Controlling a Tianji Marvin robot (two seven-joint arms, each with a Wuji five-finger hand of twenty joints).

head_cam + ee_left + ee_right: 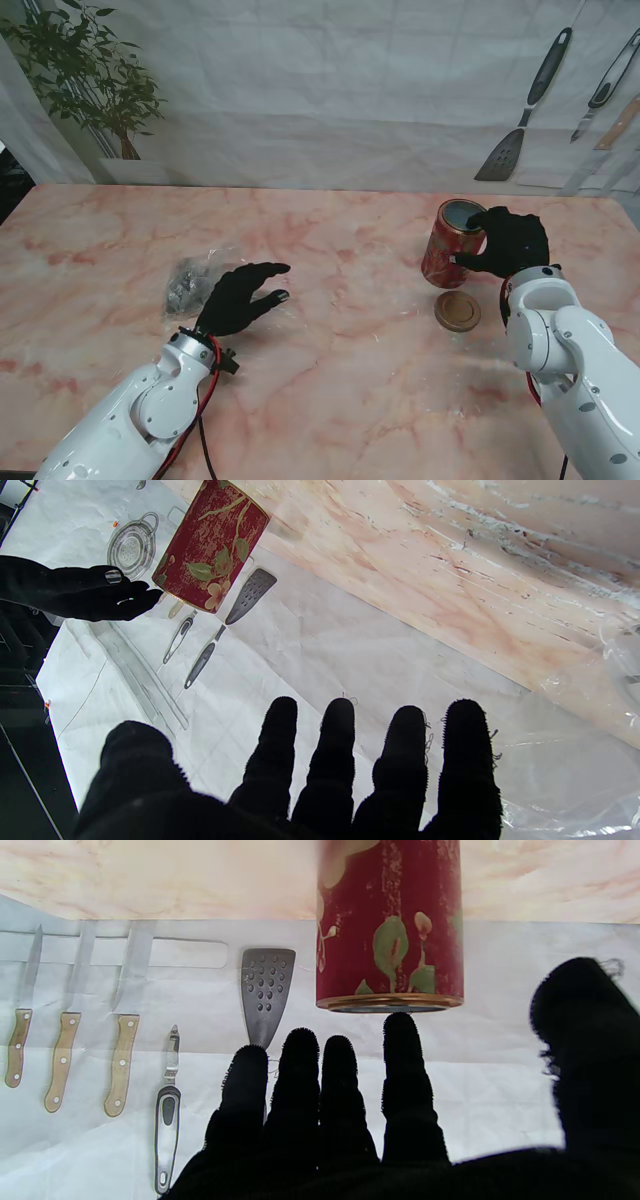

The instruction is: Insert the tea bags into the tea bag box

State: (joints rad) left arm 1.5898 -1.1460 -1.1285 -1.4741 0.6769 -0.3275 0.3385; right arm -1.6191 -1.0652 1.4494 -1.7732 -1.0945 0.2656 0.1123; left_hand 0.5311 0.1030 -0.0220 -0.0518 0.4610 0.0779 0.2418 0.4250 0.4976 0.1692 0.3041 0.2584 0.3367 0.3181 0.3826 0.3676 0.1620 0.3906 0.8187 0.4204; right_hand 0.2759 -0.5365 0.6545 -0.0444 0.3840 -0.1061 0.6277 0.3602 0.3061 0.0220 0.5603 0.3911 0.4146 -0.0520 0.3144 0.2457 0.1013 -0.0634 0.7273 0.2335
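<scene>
Tea bag box (455, 243) open near counter's right edge, lid (458, 311) off. Right hand (510, 242) beside it, left hand (238, 297) by bag of tea bags (192, 281); both spread, empty. None inserted, apparently.

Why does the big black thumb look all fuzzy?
In the right wrist view the robot hand's thumb is too close to the camera, so it blurs, while the red tin looks sharper. In the left wrist view the plastic bag glints with glare.
</scene>
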